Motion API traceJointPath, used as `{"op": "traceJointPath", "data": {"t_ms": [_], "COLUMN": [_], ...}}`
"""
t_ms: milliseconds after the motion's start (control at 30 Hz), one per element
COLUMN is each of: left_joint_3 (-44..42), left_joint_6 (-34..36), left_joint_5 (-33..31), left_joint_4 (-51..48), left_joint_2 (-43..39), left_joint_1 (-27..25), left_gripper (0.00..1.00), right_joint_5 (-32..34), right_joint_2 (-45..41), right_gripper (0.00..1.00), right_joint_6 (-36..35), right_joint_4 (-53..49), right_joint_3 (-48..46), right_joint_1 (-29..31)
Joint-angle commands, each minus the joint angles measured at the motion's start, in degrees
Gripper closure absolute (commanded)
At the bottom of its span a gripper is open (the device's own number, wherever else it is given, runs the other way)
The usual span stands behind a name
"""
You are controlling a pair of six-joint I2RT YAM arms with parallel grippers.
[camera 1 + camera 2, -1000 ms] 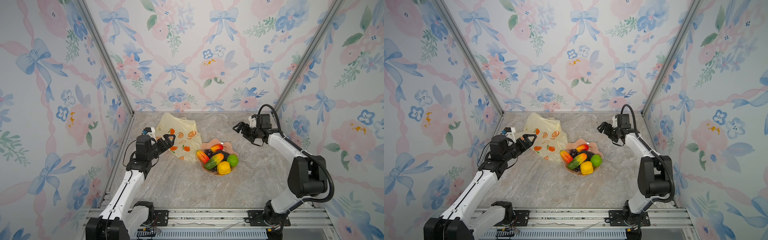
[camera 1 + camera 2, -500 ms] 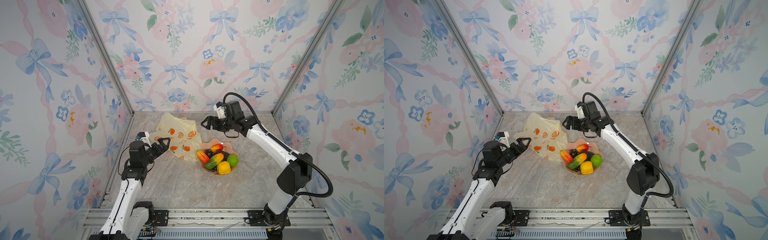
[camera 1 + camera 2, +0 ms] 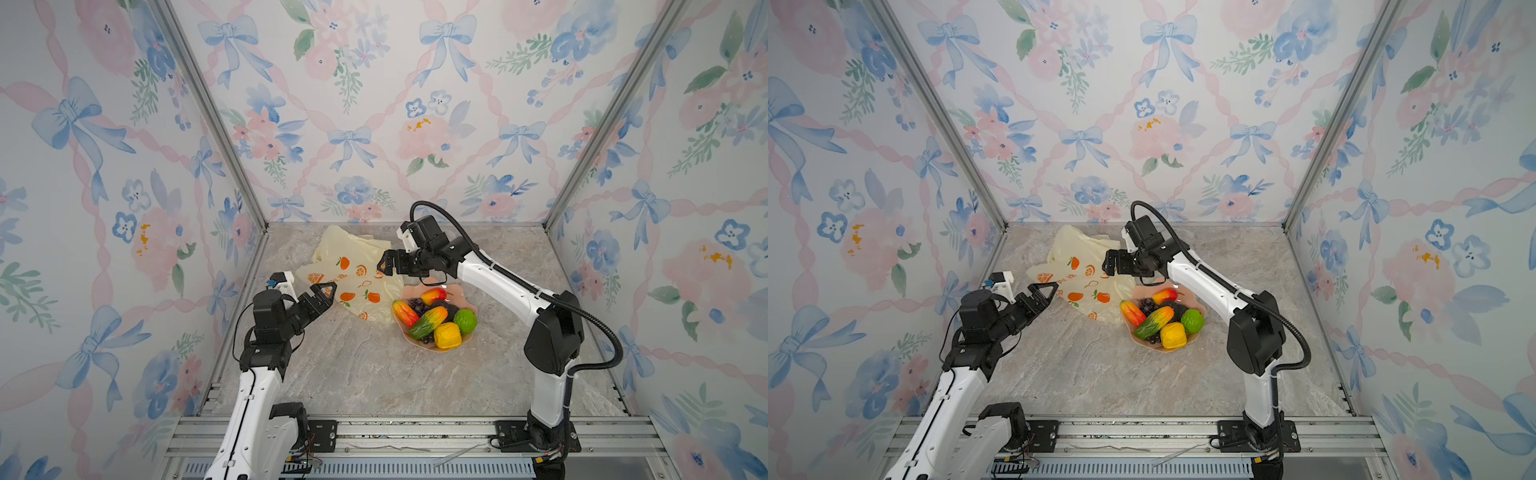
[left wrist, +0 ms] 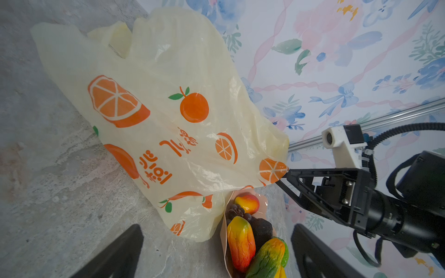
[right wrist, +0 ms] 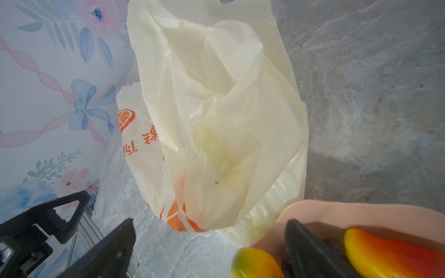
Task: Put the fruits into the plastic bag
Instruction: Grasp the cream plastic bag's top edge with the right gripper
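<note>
plastic bag (image 3: 353, 257): translucent pale yellow, orange fruit prints
dish (image 3: 462, 294): pink
lemon (image 3: 446, 336): yellow
lime (image 3: 464, 321): green
walls (image 3: 374, 104): blue bows, pink flowers

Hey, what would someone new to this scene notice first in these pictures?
The bright toy fruits heaped in a wavy pink dish near the middle of the table stand out first. Beside the dish lies a pale-yellow plastic bag printed with oranges, and the left gripper and right gripper, both open, point at it from opposite sides.

Robot lab booth, floral wallpaper panels (image 3: 374, 104), aluminium frame posts (image 3: 211, 112), marble-look tabletop (image 3: 374, 374), slotted base rail (image 3: 415, 432)
</note>
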Motion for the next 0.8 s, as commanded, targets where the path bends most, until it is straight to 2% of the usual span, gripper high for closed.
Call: {"op": "traceJointPath", "data": {"t_ms": [0,167,333,433,633,700,767], "left_joint_3": [-1.08,-1.9,-2.15,-2.18,-2.91,-3.29,-3.66], "left_joint_6": [0.24,0.4,0.42,0.33,-0.19,-0.43,-0.68], "left_joint_5": [1.65,2.45,2.69,3.04,3.68,3.89,4.35], "left_joint_4": [-1.1,-1.4,-1.5,-1.39,-1.44,-1.47,-1.39], "left_joint_2": [-1.24,-1.8,-1.48,-1.55,-2.83,-3.3,-3.72], "left_joint_1": [0.99,2.18,2.77,3.07,3.49,3.66,3.84], "left_gripper": [0.02,0.02,0.02,0.02,0.02,0.02,0.02], "right_joint_5": [1.73,1.77,1.55,2.16,2.79,3.3,3.76], "right_joint_2": [2.22,4.42,6.28,7.13,6.31,5.53,4.45], "right_gripper": [0.03,0.11,0.29,0.47,0.92,1.0,1.0], "right_joint_6": [1.79,2.76,2.68,2.68,2.79,2.3,1.75], "right_joint_4": [-0.6,-0.08,-0.62,-1.41,-0.15,0.59,1.67], "right_joint_3": [2.54,4.48,6.71,7.94,7.88,7.7,7.26], "right_joint_1": [0.71,1.4,2.27,2.41,2.81,3.16,3.41]}}
